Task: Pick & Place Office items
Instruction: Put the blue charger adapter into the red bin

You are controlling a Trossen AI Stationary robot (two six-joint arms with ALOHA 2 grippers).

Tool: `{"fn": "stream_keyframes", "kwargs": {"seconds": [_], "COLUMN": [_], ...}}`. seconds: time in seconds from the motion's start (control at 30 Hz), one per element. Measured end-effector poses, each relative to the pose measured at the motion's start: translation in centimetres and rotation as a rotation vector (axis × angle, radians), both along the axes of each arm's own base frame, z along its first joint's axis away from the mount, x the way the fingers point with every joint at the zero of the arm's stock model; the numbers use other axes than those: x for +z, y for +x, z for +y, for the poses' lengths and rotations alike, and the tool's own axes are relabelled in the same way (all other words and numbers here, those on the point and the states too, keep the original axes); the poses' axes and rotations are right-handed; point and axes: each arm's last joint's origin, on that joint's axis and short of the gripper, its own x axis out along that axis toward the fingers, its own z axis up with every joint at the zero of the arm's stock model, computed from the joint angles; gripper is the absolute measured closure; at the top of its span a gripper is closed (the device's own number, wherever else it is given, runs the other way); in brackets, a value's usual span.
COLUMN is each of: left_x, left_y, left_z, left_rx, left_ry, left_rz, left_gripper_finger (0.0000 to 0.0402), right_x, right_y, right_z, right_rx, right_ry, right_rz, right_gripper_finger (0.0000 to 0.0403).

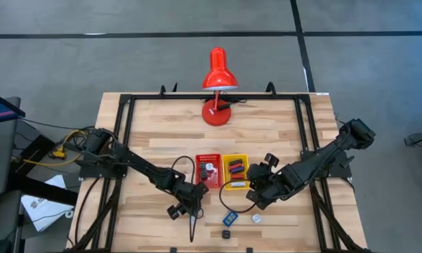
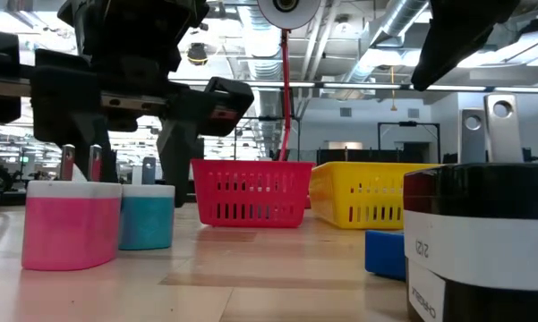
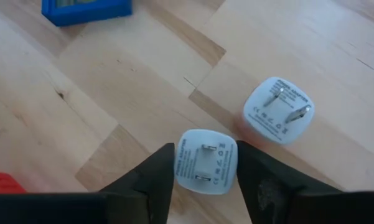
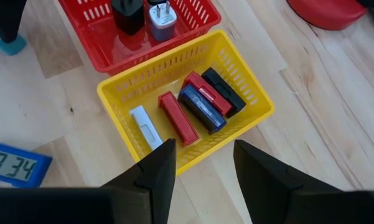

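Two small plug adapters stand prongs-up on the wooden table: a teal one [image 3: 205, 163] [image 2: 146, 217] and a pink one [image 3: 278, 110] [image 2: 70, 224] beside it. My left gripper [image 3: 205, 158] [image 1: 186, 207] is low at the table's near middle, with a finger on each side of the teal adapter. My right gripper [image 4: 202, 155] [image 1: 256, 197] hovers open above the near edge of the yellow tray [image 4: 112, 93], touching nothing. Inside that tray lie flat red, blue, black and white items [image 4: 193, 109]. My left gripper pinches the teal adapter by two opposite side walls [image 3: 179, 167] between its two fingers. The fingers slant down at it from above. The adapter stands upright on the table with its prongs up.
A red tray [image 4: 81, 25] next to the yellow one holds a black and a white adapter. A blue digital clock [image 4: 12, 165] [image 1: 230, 218] lies nearby. A black plug adapter with a white label [image 2: 483, 241] stands near the front edge. The red desk lamp [image 1: 218, 70] is at the far edge.
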Motion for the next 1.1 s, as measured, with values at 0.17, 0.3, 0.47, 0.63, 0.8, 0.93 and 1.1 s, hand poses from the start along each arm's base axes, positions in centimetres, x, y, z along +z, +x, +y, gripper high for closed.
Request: {"fn": "stream_keyframes", "kwargs": {"seconds": [0.17,0.3,0.47,0.63,0.8,0.93,1.1], "left_x": [0.0,0.0,1.0,4.2,7.9,9.5,8.3], "left_y": [0.0,0.0,-0.3,-0.9,-1.3,-0.6,1.3], "left_z": [0.0,0.0,0.1,0.7,2.5,4.4,6.1], "left_rx": [0.0,-0.001,0.0,0.03,0.102,0.224,0.297], "left_ry": [-0.002,-0.002,-0.01,-0.057,-0.121,-0.141,-0.131], "left_rz": [-0.001,-0.002,-0.013,-0.079,-0.176,-0.282,-0.33], "left_gripper_finger": [0.0263,0.0257,0.0262,0.0263,0.0263,0.0263,0.0263], "right_x": [0.0,0.0,0.0,0.0,0.0,0.0,-0.1], "right_y": [0.0,0.0,0.0,0.0,0.0,0.2,0.1], "right_z": [0.0,0.0,0.0,0.1,0.0,-0.2,-0.7], "right_rx": [0.0,0.0,0.003,0.007,0.005,-0.043,-0.144], "right_ry": [0.0,0.0,0.009,0.026,0.026,0.047,0.08], "right_rz": [0.0,0.0,0.006,0.013,0.013,-0.006,-0.023], "right_gripper_finger": [0.0249,0.0249,0.0249,0.0249,0.0249,0.0249,0.0249]}}
